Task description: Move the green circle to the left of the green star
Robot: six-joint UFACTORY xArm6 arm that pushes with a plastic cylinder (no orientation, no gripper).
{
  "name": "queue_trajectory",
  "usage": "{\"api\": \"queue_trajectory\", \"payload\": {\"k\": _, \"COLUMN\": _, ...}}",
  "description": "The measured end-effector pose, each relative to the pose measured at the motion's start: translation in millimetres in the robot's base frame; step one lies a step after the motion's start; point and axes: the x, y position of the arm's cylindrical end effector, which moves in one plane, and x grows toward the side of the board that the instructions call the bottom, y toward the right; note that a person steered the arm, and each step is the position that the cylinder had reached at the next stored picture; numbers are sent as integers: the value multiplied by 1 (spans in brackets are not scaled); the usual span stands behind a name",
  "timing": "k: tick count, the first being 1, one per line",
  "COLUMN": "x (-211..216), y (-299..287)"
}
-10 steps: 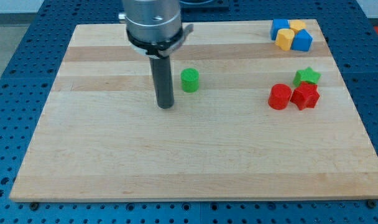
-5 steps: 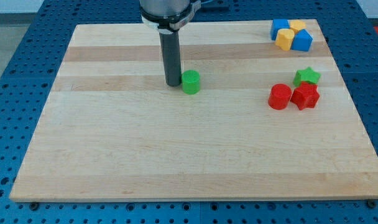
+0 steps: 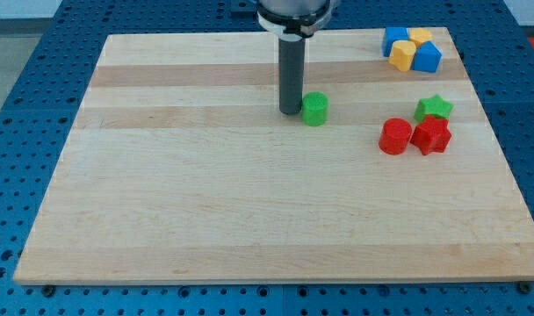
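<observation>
The green circle sits on the wooden board, above the view's centre and a little right. My tip rests against its left side. The green star lies well to the circle's right, near the board's right edge.
A red circle and a red star sit touching just below the green star. A cluster of two blue blocks and two yellow blocks sits at the board's top right corner.
My tip moved up and right to the green circle's left side, then pushed it to the right, toward the green star. The other blocks have not moved.
</observation>
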Motion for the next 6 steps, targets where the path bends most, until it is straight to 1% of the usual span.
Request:
{"api": "queue_trajectory", "payload": {"k": 1, "x": -5, "y": 1}}
{"api": "queue_trajectory", "payload": {"k": 2, "x": -1, "y": 2}}
{"api": "queue_trajectory", "payload": {"k": 3, "x": 16, "y": 2}}
{"api": "queue_trajectory", "payload": {"k": 4, "x": 19, "y": 11}}
{"api": "queue_trajectory", "payload": {"k": 6, "x": 19, "y": 50}}
